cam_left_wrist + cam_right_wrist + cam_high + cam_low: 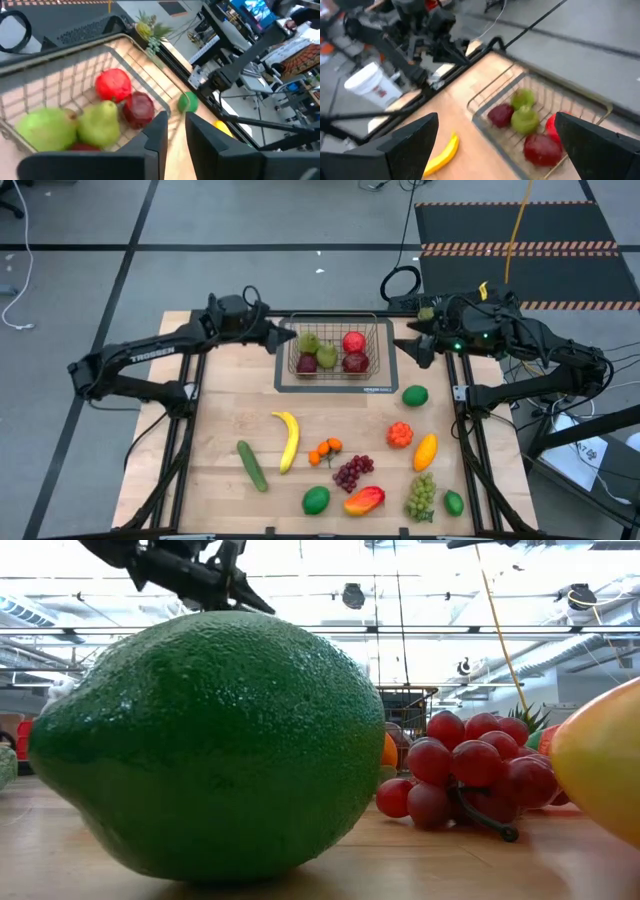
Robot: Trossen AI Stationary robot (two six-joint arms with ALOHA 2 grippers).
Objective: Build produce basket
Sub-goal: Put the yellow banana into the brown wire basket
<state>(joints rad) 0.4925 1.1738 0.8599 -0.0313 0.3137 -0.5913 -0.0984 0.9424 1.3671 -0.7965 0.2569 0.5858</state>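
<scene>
— What's in the basket (pixel 334 351)?

— It sits at the far middle of the table (pixel 220 430), on a dark mat. Inside: two green pears (pixel 311 342), a bright red apple (pixel 353 341), two dark red apples (pixel 356 362).

— And the arms?

— Left gripper (pixel 290 337) hangs just at the basket's left edge, fingers (pixel 155 137) drawn close with only a narrow gap, nothing between them. Right gripper (pixel 416 340) hovers beside the basket's right edge, fingers (pixel 412 137) spread wide, holding nothing.

— Loose produce on the table?

— Item: banana (pixel 288 438) and cucumber (pixel 252 465), left of centre. Item: small oranges (pixel 325 450), purple grapes (pixel 352 472), middle. Item: lime (pixel 316 500) and mango (pixel 364 500) at the near edge. Item: green grapes (pixel 421 496) and a small lime (pixel 454 502), near right. Item: a red-orange fruit (pixel 400 434), a yellow-orange one (pixel 425 451), and another green one (pixel 415 395) just right of the basket.
</scene>
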